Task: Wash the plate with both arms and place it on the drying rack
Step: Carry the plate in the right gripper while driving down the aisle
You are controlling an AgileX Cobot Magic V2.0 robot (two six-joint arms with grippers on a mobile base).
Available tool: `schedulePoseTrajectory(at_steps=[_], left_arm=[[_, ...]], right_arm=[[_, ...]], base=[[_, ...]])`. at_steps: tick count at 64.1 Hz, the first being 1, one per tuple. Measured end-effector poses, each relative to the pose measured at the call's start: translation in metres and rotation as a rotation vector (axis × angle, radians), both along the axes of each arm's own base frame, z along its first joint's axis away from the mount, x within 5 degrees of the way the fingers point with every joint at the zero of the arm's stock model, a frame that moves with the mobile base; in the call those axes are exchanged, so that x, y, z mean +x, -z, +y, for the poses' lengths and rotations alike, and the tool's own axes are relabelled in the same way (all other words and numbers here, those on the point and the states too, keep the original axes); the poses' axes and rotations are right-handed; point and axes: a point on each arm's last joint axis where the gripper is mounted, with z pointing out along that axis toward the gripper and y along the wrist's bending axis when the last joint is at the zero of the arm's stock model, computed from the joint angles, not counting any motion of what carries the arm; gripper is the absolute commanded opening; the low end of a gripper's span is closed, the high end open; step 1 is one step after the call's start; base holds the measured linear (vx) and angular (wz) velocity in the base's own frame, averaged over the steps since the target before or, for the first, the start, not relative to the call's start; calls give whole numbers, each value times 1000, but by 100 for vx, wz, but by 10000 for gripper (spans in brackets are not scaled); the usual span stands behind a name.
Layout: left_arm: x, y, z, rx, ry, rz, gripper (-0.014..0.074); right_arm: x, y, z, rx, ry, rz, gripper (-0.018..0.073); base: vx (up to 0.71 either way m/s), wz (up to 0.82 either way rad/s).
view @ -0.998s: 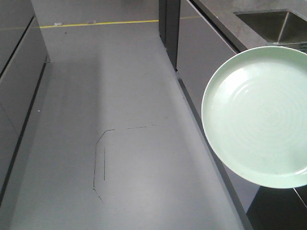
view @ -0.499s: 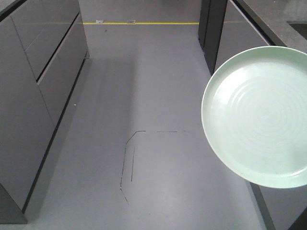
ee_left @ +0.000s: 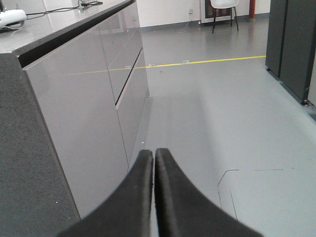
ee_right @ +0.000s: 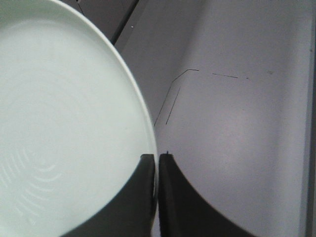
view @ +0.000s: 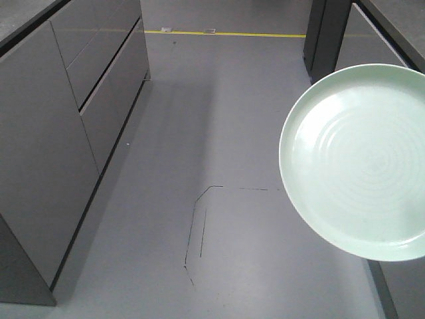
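The plate (view: 358, 163) at three o'clock is pale mint green with faint concentric rings. The floor (view: 219, 133) is plain grey, with a yellow line (view: 226, 33) at twelve o'clock. The cabinets (view: 60, 133) at nine o'clock are glossy grey.

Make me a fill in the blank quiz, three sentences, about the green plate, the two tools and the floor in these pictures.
1. The right tool grips the plate by its ____.
2. The left tool is shut and holds ____.
3. The stripe across the far floor is coloured ____.
Missing words: rim; nothing; yellow.
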Motion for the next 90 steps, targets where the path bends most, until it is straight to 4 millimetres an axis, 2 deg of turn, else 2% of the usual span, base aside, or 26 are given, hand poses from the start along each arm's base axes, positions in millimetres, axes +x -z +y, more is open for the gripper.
schedulePoseTrajectory(at_steps=[90], left_arm=[[0, 0, -3, 0, 55, 0, -6]], right_arm=[[0, 0, 0, 0, 0, 0, -6]], base=[[13, 4]])
